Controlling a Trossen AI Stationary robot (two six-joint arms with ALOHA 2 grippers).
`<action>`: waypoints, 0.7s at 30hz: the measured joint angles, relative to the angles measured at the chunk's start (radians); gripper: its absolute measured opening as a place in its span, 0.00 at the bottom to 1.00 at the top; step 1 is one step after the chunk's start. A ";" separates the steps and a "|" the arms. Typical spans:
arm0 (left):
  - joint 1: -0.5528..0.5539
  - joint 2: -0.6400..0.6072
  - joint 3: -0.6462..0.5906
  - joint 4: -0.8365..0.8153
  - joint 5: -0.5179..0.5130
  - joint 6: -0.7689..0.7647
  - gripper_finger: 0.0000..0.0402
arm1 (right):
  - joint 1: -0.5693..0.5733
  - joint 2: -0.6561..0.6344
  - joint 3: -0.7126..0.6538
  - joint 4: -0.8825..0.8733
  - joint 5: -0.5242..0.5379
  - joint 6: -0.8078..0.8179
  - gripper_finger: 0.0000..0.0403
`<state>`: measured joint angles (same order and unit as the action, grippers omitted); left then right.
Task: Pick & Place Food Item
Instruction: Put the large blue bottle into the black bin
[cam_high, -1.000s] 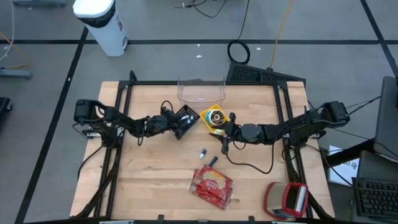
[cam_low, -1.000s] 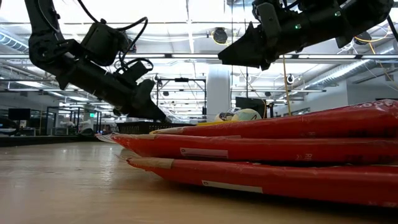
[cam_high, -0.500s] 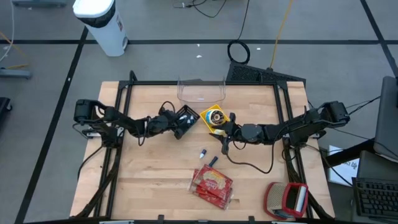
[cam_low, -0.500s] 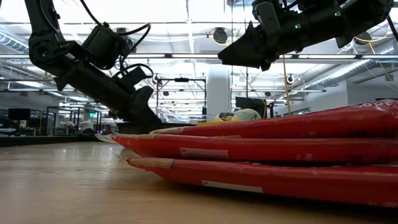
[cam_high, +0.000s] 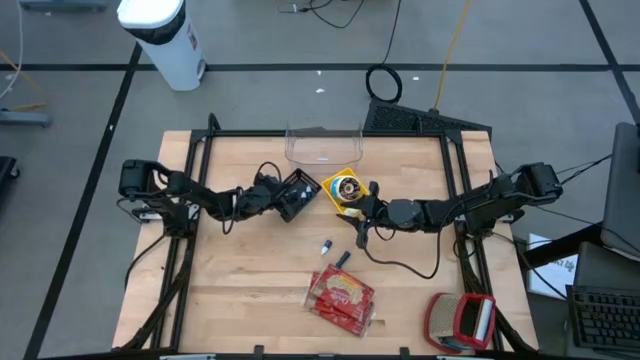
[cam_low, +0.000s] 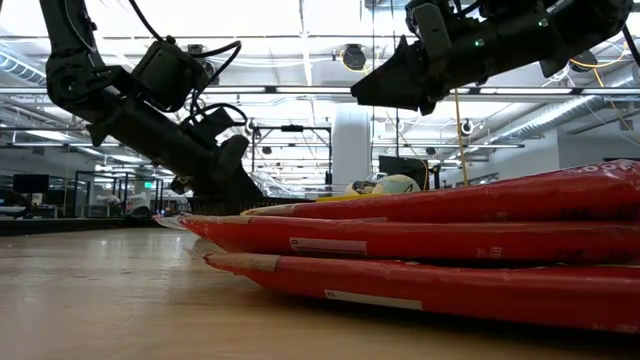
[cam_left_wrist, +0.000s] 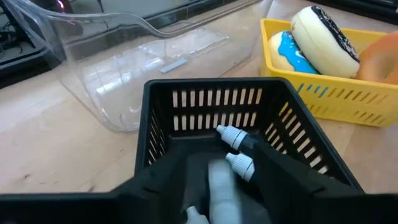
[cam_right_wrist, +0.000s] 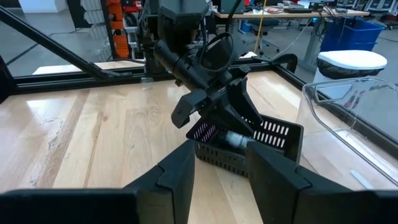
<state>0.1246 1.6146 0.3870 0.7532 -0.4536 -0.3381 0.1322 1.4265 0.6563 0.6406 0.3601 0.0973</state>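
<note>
A black slatted basket (cam_high: 303, 187) stands mid-table and holds small dropper bottles (cam_left_wrist: 233, 135). My left gripper (cam_left_wrist: 221, 160) reaches into it slanting down, open. A pale bottle (cam_left_wrist: 217, 183) lies between its fingers with a gap on either side. Right of it a yellow basket (cam_high: 345, 188) holds donuts (cam_left_wrist: 323, 40). My right gripper (cam_high: 362, 203) hovers beside the yellow basket, well above the table, open with nothing between its fingers (cam_right_wrist: 177, 174). A red snack pack (cam_high: 343, 297) lies flat near the front edge.
A clear plastic container (cam_high: 322, 145) stands behind the two baskets. Two small bottles (cam_high: 327, 245) (cam_high: 342, 258) lie loose on the wood between the baskets and the red pack. A red and white object (cam_high: 462, 320) sits at the front right corner.
My left gripper has stayed over the black basket, rolled and tipped a little, and opened. The bottle now lies loose between its fingers. My right gripper has kept still.
</note>
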 joint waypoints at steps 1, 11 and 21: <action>0.000 0.000 0.000 0.000 0.003 0.003 0.50 | 0.000 0.000 0.000 0.002 0.000 0.006 0.32; -0.001 -0.051 -0.001 0.012 0.087 0.019 0.62 | 0.044 0.030 0.000 0.005 -0.207 -0.102 0.32; -0.006 -0.216 0.000 0.016 0.087 0.016 0.62 | 0.133 0.163 0.001 -0.021 -0.234 -0.180 0.39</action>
<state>0.1184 1.3988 0.3866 0.7696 -0.3664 -0.3219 0.2654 1.5892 0.6571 0.6196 0.1257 -0.0827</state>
